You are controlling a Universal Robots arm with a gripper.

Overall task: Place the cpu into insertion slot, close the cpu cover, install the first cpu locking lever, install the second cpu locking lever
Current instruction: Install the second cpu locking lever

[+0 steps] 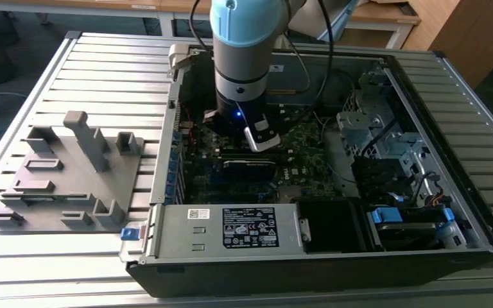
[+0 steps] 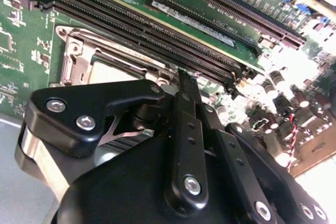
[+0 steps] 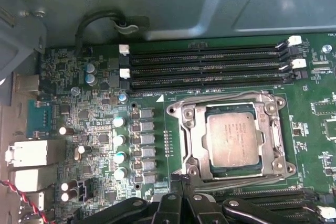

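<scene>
- Black gripper (image 2: 187, 85) linkage fills the foreground in both wrist views; in the second wrist view its two fingers (image 2: 186, 129) lie pressed together, nothing between them.
- Just past the fingertips sits the insertion slot (image 3: 231, 139), on the green motherboard (image 3: 94, 129).
- Inside the slot lies the cpu (image 3: 232, 139), flat, grey-silver top up.
- Around it the cpu cover (image 3: 197, 140) lies down, its square window framing the chip.
- Beside the slot run the long black memory slots (image 3: 205, 69), parallel to one another.
- In the exterior view the arm (image 1: 244, 58) reaches down into the open computer case (image 1: 332, 256), which rests on a slatted metal table (image 1: 101, 70).
- A grey fixture plate (image 1: 62, 173) sits on the exterior view's left, apart from the case.
</scene>
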